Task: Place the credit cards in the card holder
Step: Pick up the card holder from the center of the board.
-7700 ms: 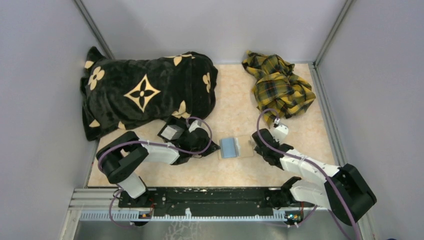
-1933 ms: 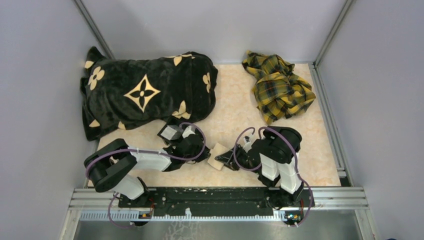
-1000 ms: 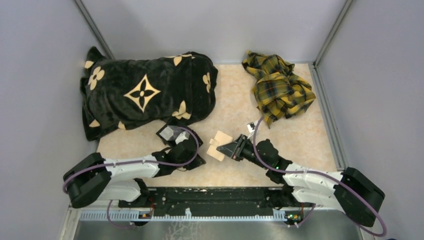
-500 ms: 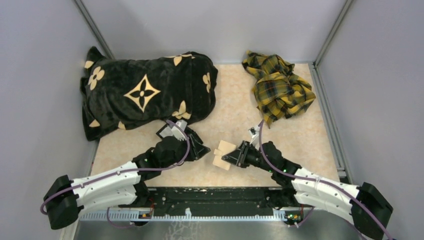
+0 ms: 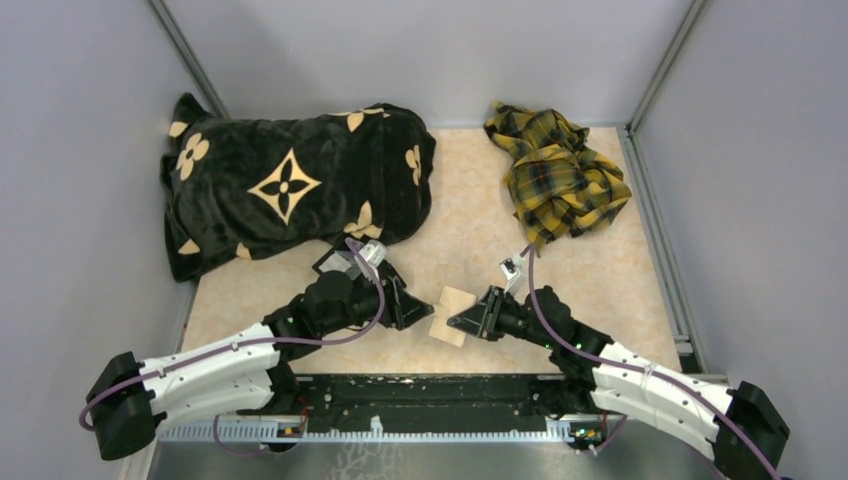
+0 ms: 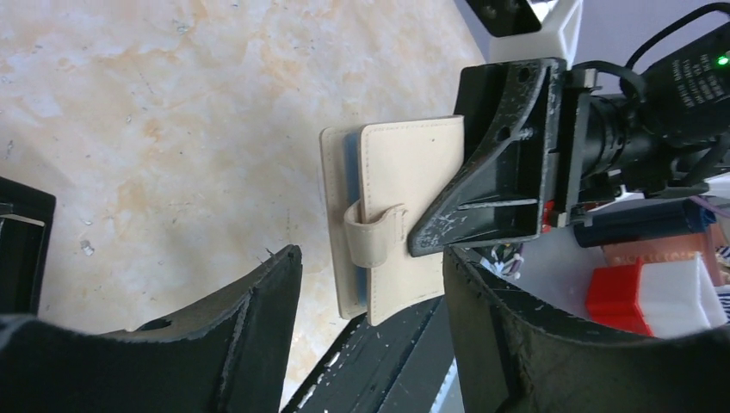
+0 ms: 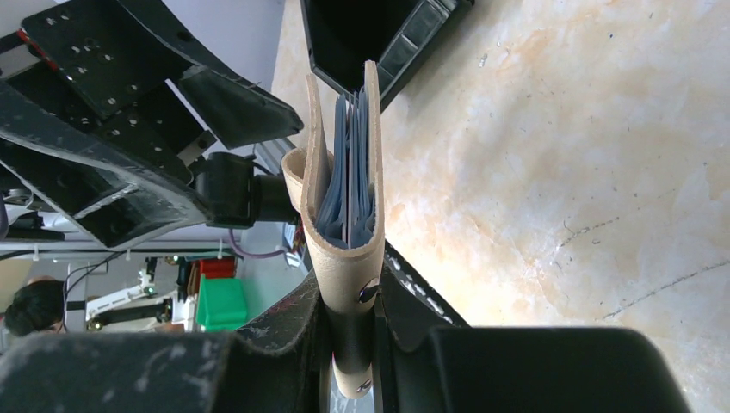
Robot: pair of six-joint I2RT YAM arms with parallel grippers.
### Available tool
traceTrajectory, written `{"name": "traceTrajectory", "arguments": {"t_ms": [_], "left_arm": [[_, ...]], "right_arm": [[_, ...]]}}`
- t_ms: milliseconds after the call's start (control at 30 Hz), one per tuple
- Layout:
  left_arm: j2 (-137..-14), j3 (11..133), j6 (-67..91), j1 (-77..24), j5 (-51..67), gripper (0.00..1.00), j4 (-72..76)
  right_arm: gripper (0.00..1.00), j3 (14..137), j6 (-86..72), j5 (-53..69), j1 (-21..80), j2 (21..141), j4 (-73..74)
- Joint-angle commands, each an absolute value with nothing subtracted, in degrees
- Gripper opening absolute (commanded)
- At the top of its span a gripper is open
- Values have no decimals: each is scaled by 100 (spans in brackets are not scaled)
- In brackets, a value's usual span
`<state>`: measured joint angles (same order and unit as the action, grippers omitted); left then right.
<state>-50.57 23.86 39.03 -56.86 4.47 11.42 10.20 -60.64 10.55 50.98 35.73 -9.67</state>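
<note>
Card holder (image 5: 452, 316), folded over blue plastic sleeves, centre frame: your right claw (image 5: 470, 318) clamps its right edge; your left claw (image 5: 414, 306), jaws spread, sits just left, facing it.

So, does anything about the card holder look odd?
Slightly. The card holder, pinched in the right gripper, is folded unevenly: its flaps gape and sit offset, with blue plastic sleeve edges showing between them.

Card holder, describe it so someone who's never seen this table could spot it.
Above the marbled tabletop, look at the middle near the front edge. The card holder is the small tan folded wallet clamped in the right pincer, blue plastic sleeves peeking out, unlike the black flowered blanket and yellow plaid cloth behind.
</note>
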Motion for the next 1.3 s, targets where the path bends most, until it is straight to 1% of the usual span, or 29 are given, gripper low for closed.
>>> {"name": "traceTrajectory", "arguments": {"t_ms": [0,300,467,933,1100,1267], "left_arm": [[-4935,2423,4424,-5695,509,68,1372],[-5221,2258,6566,-5695,358,68,923],[-5149,2043,7247,-5693,325,69,1035],[-4945,1324,8758,-5694,185,70,2473],[-4828,1100,9025,-5695,3,70,3142],[-4879,1055,9150,-5695,-18,70,3501]], "right_arm": [[0,1116,-6043,1110,5159,3457,-1178],[0,1075,-5972,991,5170,3364,-1309],[0,1108,-5915,950,5177,3370,-1301],[0,1078,-5778,846,5280,3549,-1517],[0,1063,-5724,832,5322,3645,-1595],[0,1014,-5729,802,5351,3706,-1708]]}}
